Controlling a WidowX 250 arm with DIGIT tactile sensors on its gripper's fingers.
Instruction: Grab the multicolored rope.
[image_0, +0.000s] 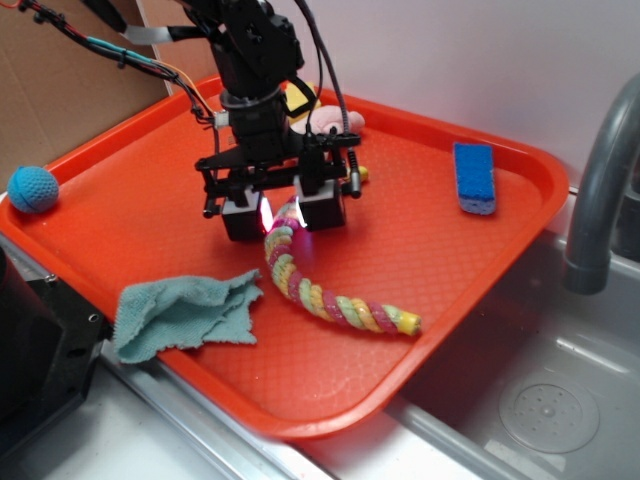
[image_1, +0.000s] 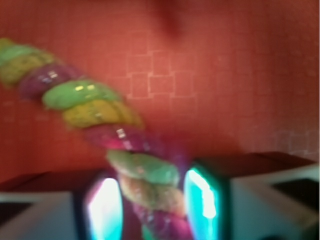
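Wrist view: multicolored rope (image_1: 145, 185) runs between the two pads, long axis from upper left down through the pincer (image_1: 152, 205). Pads sit just beside the strands on both sides; can't tell if they're pressing yet. Exterior view: rope (image_0: 320, 295) lies curved on the orange tray (image_0: 500, 240), upper end behind the pincer (image_0: 283, 212), tail toward the near edge. Soft twisted fabric, will compress. Teal cloth (image_0: 185, 315) nearby, apart.
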